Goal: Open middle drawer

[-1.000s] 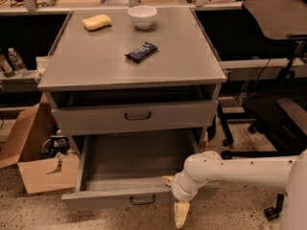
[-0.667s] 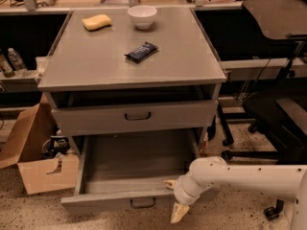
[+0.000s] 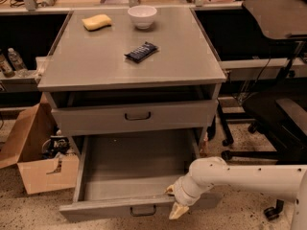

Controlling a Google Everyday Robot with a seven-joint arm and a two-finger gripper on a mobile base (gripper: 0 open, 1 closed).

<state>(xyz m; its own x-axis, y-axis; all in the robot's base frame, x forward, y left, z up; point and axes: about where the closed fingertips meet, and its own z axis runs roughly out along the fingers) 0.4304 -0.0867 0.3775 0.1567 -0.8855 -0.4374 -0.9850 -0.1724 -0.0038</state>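
Gripper (image 3: 175,203) at front edge of wide grey metal middle drawer (image 3: 129,174); you can't tell its grip. Drawer well out; opening looks done.

On the counter (image 3: 120,71), the bowl (image 3: 142,16) sits at 12 o'clock by the far edge. The sponge (image 3: 96,21) is at 11 o'clock and the snack bar (image 3: 141,51) near the centre. Under the upper drawer (image 3: 134,116), the middle drawer (image 3: 100,211) juts out toward 6 o'clock. The gripper (image 3: 173,202) is at its front edge, toward 5 o'clock. A cardboard box (image 3: 33,162) stands at 9 o'clock and a chair (image 3: 283,114) at 3 o'clock.
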